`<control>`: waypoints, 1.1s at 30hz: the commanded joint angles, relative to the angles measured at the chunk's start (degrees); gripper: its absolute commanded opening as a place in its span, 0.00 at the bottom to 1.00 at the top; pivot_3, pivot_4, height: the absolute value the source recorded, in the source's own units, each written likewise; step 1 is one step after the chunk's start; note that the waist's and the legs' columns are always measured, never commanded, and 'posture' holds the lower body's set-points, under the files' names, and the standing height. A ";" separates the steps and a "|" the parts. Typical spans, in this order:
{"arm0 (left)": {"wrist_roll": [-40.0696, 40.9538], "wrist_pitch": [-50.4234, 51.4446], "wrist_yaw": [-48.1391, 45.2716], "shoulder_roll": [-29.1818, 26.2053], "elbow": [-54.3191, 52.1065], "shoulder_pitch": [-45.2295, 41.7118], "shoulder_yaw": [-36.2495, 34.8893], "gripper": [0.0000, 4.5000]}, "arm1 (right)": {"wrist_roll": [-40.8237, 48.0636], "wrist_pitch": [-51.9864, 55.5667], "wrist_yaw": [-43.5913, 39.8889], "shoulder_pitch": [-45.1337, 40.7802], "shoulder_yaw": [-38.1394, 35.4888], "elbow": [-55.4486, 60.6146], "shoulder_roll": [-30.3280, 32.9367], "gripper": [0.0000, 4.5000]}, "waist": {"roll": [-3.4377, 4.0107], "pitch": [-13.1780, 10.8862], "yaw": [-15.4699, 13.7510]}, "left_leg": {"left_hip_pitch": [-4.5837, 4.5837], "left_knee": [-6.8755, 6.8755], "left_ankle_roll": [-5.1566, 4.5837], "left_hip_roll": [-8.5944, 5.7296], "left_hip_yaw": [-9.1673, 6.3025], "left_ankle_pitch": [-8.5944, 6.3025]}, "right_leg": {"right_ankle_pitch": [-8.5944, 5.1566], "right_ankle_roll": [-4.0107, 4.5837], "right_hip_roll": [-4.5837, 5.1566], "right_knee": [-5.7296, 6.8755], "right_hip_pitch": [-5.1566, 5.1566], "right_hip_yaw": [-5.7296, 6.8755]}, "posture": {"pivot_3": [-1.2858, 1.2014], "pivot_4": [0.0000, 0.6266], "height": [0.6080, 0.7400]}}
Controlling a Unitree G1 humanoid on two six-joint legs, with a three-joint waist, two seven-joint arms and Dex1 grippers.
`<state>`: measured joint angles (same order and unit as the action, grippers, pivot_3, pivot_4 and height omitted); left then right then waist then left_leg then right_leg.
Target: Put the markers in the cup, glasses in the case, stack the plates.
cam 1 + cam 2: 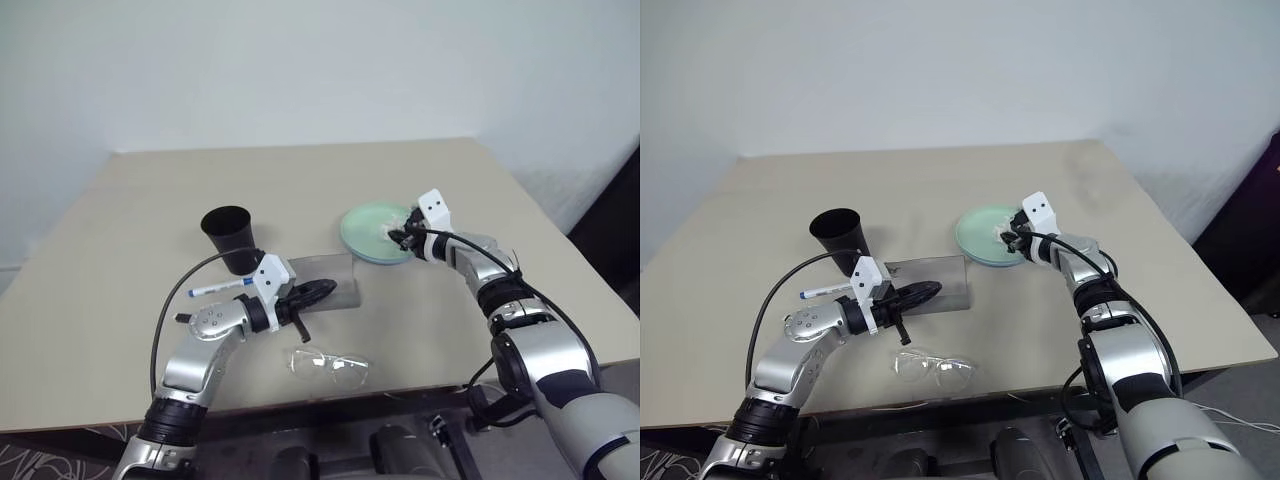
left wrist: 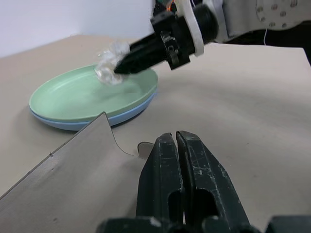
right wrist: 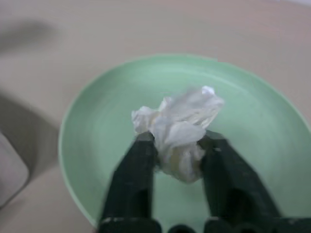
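The mint green plate (image 1: 368, 228) lies stacked on the light blue plate (image 2: 121, 116) right of the table's centre. Just over the green plate, my right gripper (image 1: 403, 236) is opening around a small white crumpled lump (image 3: 181, 121), one finger on each side. My left gripper (image 1: 325, 290) is shut and empty, hovering over the flat grey case (image 1: 340, 268). The black cup (image 1: 232, 235) stands upright to the left of the case. A white marker (image 1: 220, 288) with a blue cap lies in front of the cup. The glasses (image 1: 328, 366) rest near the table's front edge.
The beige table (image 1: 130, 230) has bare room on its left and far sides. A black cable (image 1: 170, 300) loops from my left arm beside the marker. The table's right edge runs close to my right arm.
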<state>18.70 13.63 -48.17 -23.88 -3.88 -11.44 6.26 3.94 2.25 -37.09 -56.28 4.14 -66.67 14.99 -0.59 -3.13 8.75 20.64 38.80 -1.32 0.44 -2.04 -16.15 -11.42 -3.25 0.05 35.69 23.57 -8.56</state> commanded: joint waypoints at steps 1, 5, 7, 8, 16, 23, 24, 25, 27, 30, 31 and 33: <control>0.01 -1.12 0.31 -0.30 -2.47 0.15 -0.93 0.00 | -0.60 -3.67 0.30 -3.05 -1.70 -0.70 0.12 0.62 | 0.00 0.00 0.02 | -0.01 0.00 0.00 0.00 0.00 0.00 | 0.00 0.00 0.00 0.02 0.00 0.00 | 0.52 0.00 1.00; 0.11 -0.95 0.18 -0.65 -2.55 0.18 -1.07 0.00 | -0.97 -6.24 -0.42 -2.53 -2.48 -0.41 0.23 0.77 | 0.01 0.00 0.21 | -0.05 0.04 0.00 0.00 0.00 0.01 | 0.01 0.01 -0.02 0.06 -0.03 -0.01 | 0.52 0.00 1.00; 0.22 -0.73 -0.15 -1.02 -2.44 -0.13 -1.16 0.00 | -1.20 -7.97 -0.88 -1.90 -2.66 0.39 0.59 0.77 | 0.01 0.00 0.32 | -0.06 0.05 0.00 0.00 0.00 0.01 | 0.01 0.01 -0.03 0.07 -0.04 0.00 | 0.52 0.00 1.00; 0.27 -0.64 -0.29 -1.18 -2.35 -0.33 -1.18 0.00 | -1.21 -8.48 -1.16 -1.75 -2.80 0.58 0.71 0.77 | 0.01 0.00 0.36 | -0.06 0.05 0.00 0.00 -0.01 0.01 | 0.01 0.01 -0.03 0.07 -0.04 0.00 | 0.52 0.00 1.00; 0.51 -0.73 -2.87 -3.69 -0.01 -3.15 -1.75 0.00 | -0.65 -11.59 -4.71 1.67 -3.84 6.71 2.20 0.77 | 0.02 0.01 0.32 | -0.04 0.05 0.00 0.01 -0.02 0.01 | 0.00 0.00 -0.03 0.06 -0.04 0.00 | 0.52 0.00 1.00; 1.21 0.80 -10.21 -7.61 0.51 -5.47 0.04 0.00 | 2.43 -8.46 -11.78 7.53 -4.77 17.80 3.70 0.77 | 0.02 0.00 0.31 | -0.05 0.04 0.00 0.00 -0.01 0.00 | 0.00 0.00 -0.03 0.06 -0.04 0.00 | 0.52 0.00 1.00; 1.58 1.74 -12.16 -8.52 0.02 -5.74 0.71 0.00 | 3.61 -7.01 -14.40 8.87 -4.74 20.38 4.04 0.77 | 0.02 0.00 0.31 | -0.04 0.04 0.00 0.01 -0.02 0.01 | 0.00 0.00 -0.04 0.06 -0.04 0.00 | 0.52 0.00 1.00; 1.80 2.70 -14.54 -9.75 -0.56 -5.97 1.70 0.00 | 5.01 -4.98 -17.73 10.68 -4.33 23.89 4.66 0.77 | 0.02 0.00 0.30 | -0.04 0.04 0.00 0.01 -0.02 0.00 | 0.00 0.00 -0.05 0.05 -0.04 0.00 | 0.52 0.00 1.00; 1.81 4.23 -19.11 -12.31 -1.50 -6.34 3.86 0.00 | 7.47 -0.74 -23.42 14.34 -3.27 30.95 6.09 0.77 | 0.02 0.00 0.26 | -0.03 0.04 0.00 0.01 -0.04 0.00 | 0.00 0.00 -0.05 0.04 -0.04 0.01 | 0.52 0.00 1.00; 1.29 5.11 -25.24 -15.60 -2.32 -6.79 6.91 0.00 | 10.54 5.92 -29.15 18.82 -2.11 39.72 8.23 0.77 | 0.03 -0.01 0.20 | -0.01 0.04 0.00 0.01 -0.03 0.00 | -0.02 -0.02 -0.04 0.05 -0.03 0.02 | 0.52 0.00 1.00; 1.22 5.29 -27.10 -16.36 -2.39 -7.15 7.82 0.00 | 11.41 7.85 -30.71 20.13 -1.68 42.21 8.90 0.77 | 0.04 -0.01 0.14 | -0.03 0.05 0.00 0.01 -0.02 0.00 | -0.02 -0.02 -0.04 0.04 -0.04 0.02 | 0.52 0.00 1.00; 1.15 5.77 -29.76 -17.19 -2.22 -8.06 9.10 0.00 | 12.75 11.16 -32.85 22.24 -0.99 46.24 9.93 0.77 | 0.03 -0.01 0.02 | -0.03 0.09 0.00 0.02 -0.01 0.00 | -0.03 -0.01 -0.04 0.07 -0.05 0.02 | 0.52 0.00 1.00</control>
<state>19.07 19.36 -75.66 -40.42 -4.34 -17.63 15.13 14.19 11.28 -67.91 -33.64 3.16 -24.77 24.29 -0.56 -3.15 8.77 20.61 38.91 -1.33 0.46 -2.05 -16.15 -11.45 -3.26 0.00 35.77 23.53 -8.54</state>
